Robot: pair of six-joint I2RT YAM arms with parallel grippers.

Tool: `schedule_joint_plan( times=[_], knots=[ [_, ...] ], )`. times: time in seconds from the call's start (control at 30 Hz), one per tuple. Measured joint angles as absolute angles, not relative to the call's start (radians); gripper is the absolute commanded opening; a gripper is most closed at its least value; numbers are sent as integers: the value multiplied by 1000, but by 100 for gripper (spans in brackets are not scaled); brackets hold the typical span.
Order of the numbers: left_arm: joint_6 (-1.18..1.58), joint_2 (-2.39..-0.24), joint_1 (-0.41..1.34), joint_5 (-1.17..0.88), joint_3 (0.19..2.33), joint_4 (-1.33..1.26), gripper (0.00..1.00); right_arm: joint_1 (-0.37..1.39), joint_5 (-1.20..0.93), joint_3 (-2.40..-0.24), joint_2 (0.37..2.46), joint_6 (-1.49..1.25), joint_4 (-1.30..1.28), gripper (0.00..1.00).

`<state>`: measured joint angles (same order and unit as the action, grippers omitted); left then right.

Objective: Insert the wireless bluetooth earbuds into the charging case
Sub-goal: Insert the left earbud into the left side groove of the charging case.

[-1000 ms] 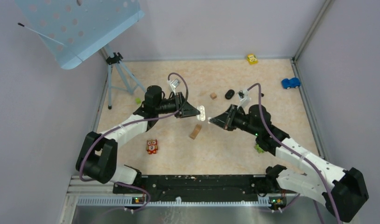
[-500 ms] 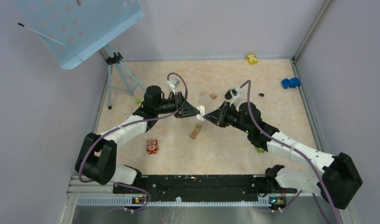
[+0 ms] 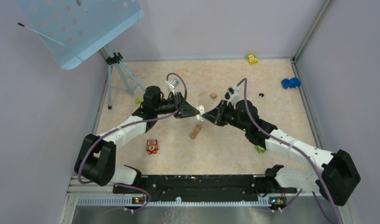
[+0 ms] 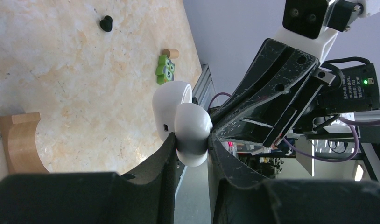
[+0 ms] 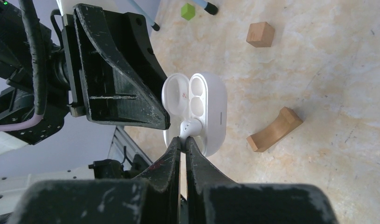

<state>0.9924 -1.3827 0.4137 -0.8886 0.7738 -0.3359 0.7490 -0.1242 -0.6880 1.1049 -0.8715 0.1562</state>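
Observation:
The white charging case (image 5: pixel 211 109) is held off the table with its lid (image 5: pixel 175 95) swung open and two empty sockets showing. My left gripper (image 4: pixel 192 144) is shut on the case's (image 4: pixel 190 123) lid. My right gripper (image 5: pixel 183 139) is shut on a white earbud (image 5: pixel 190 127), which touches the case's near end just below the sockets. In the top view the left gripper (image 3: pixel 195 112) and right gripper (image 3: pixel 208 115) meet tip to tip at the case (image 3: pixel 201 112). A black earbud (image 3: pixel 261 94) lies on the table at the back right.
A curved wooden block (image 3: pixel 195 131) lies just below the grippers and a small wooden cube (image 3: pixel 213 95) behind them. A red owl block (image 3: pixel 151 146), a green block (image 3: pixel 259 149), a blue car (image 3: pixel 290 83), a yellow car (image 3: pixel 252 59) and a tripod (image 3: pixel 118 74) stand around.
My right arm has swung left and brought the white earbud up to the open case. The left arm and the case have stayed in place.

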Motion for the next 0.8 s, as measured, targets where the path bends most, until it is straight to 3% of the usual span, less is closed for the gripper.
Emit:
schedule_joint_plan(
  times=[0.8],
  knots=[
    [974,-1383,410,-874,774,-305,1,816,12,-775,1150,-788,-8,0]
  ],
)
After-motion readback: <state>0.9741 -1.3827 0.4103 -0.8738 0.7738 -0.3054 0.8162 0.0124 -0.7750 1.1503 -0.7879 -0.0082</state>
